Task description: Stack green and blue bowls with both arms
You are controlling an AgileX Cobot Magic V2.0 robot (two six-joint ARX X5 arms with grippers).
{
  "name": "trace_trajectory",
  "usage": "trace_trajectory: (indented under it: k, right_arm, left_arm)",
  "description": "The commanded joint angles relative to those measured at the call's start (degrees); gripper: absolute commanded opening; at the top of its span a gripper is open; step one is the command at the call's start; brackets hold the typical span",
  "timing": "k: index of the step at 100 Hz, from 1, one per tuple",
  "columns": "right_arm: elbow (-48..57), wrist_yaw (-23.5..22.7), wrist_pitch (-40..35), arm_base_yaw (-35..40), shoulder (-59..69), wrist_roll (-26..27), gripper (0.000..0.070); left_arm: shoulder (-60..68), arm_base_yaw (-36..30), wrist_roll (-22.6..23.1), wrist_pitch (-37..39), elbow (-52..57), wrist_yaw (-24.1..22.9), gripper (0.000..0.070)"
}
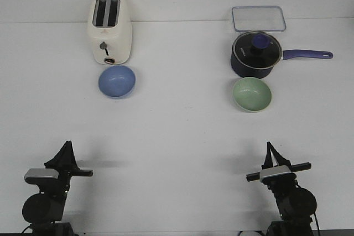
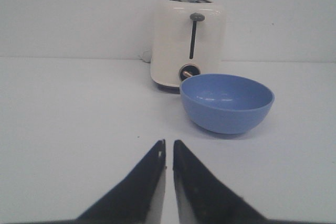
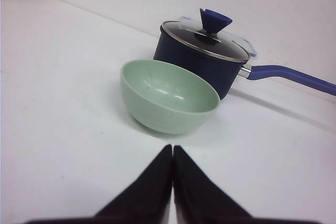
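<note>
- The blue bowl [image 1: 117, 80] sits upright on the white tabletop [image 1: 182, 136], well ahead of the left gripper [image 1: 67, 145] and a little toward the robot's right of the line those jaws point along. The toaster [image 1: 110, 29] stands just behind it.
- The green bowl [image 1: 251, 93] sits upright too, ahead of the right gripper [image 1: 269, 147] and slightly toward the robot's left of its line, with the dark saucepan [image 1: 254, 53] close behind it; whether the two touch I can't tell.
- Each arm has its own bowl straight out in front, so the left arm is nearer the blue one and the right arm nearer the green. The bowls themselves lie well apart.
- From the left wrist, the left gripper [image 2: 168, 145] has its jaws nearly together with a thin gap showing and nothing between them.
- The right gripper [image 3: 172, 149] has its jaws pressed tip to tip, empty.
- Round bowls give no long axis to line up with; I'd say a rim pinch from the near side is what each reach needs, after the jaws spread.
</note>
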Motion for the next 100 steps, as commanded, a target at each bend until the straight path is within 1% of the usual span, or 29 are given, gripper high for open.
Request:
trace_trajectory:
  k: [1,76,83,89,93,100]
  right_arm:
    - [-0.13,0.02,0.74,-0.04,-0.04,-0.02,0.0]
    - [-0.13,0.0,0.76,-0.04,-0.04,0.0,0.0]
    - [-0.13,-0.5,0.83,-0.02,-0.04,1.84,0.0]
    - [-0.13,-0.92,0.74,-0.04,-0.04,5.42,0.0]
    - [-0.13,-1.05,0.76,-0.02,-0.04,8.87,0.0]
    - [-0.13,-1.31,0.72,-0.02,-0.04,16.85,0.0]
  left_arm:
    - [-0.09,0.09,0.87,0.66,-1.14,0.2,0.0015]
    - [-0.09,0.09,0.87,0.68,-1.14,0.2,0.0015]
    - [-0.09,0.09,0.87,0.68,-1.14,0.17,0.0015]
    - [-0.09,0.09,0.87,0.68,-1.14,0.17,0.0015]
    - [-0.09,0.09,0.87,0.68,-1.14,0.17,0.0015]
    - [-0.09,0.09,0.87,0.68,-1.14,0.17,0.0015]
